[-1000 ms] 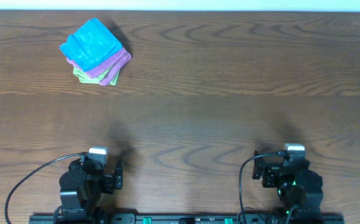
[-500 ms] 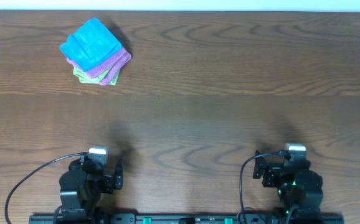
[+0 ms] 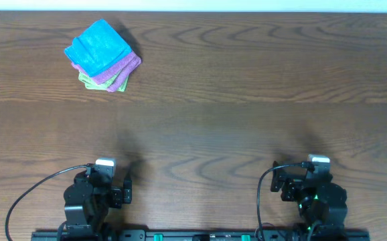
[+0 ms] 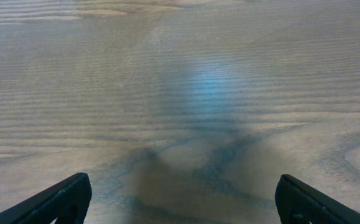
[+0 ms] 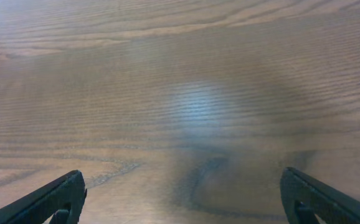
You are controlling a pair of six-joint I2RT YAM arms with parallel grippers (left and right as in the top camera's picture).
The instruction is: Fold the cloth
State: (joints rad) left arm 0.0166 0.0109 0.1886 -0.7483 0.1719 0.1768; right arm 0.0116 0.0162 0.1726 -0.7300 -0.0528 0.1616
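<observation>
The sky-blue cloth (image 3: 98, 47) lies folded on top of a purple cloth (image 3: 121, 68) and a green cloth (image 3: 116, 84), stacked at the far left of the table in the overhead view. My left gripper (image 3: 105, 179) rests at the near left edge, far from the stack. In the left wrist view it (image 4: 181, 199) is open and empty over bare wood. My right gripper (image 3: 308, 177) rests at the near right edge. In the right wrist view it (image 5: 183, 198) is open and empty too. The cloth does not show in either wrist view.
The brown wooden table (image 3: 247, 100) spans the whole overhead view. Black cables (image 3: 29, 194) loop by the left arm's base and a rail (image 3: 200, 235) runs along the near edge.
</observation>
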